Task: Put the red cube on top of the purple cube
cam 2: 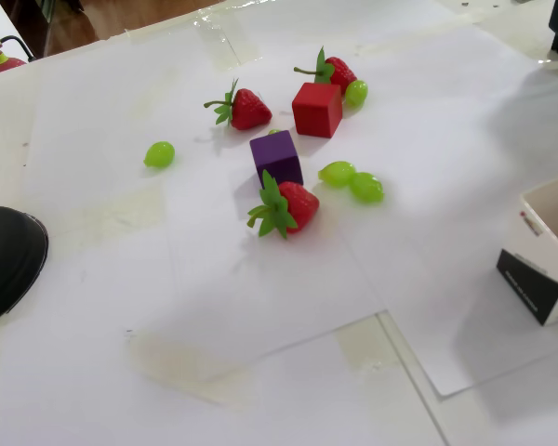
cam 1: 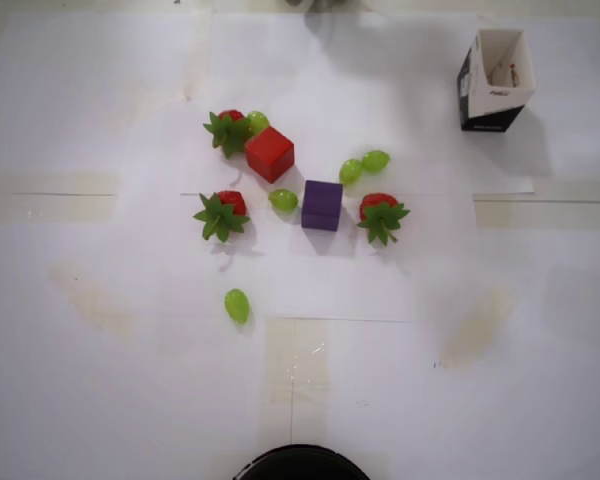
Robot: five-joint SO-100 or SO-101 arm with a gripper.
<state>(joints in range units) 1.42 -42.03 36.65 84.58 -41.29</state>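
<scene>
The red cube (cam 1: 270,154) sits on the white paper, left of and slightly behind the purple cube (cam 1: 322,205) in the overhead view. The two stand apart. In the fixed view the red cube (cam 2: 317,110) is behind and right of the purple cube (cam 2: 277,157). A strawberry touches the red cube's far corner. No gripper shows in either view; only a blurred grey shape lies at the top edge of the overhead view.
Three strawberries (cam 1: 227,130) (cam 1: 221,213) (cam 1: 381,216) and several green grapes (cam 1: 237,305) (cam 1: 283,199) lie around the cubes. An open black-and-white carton (cam 1: 494,80) stands at the overhead view's top right. A black round object (cam 1: 300,464) sits at the bottom edge.
</scene>
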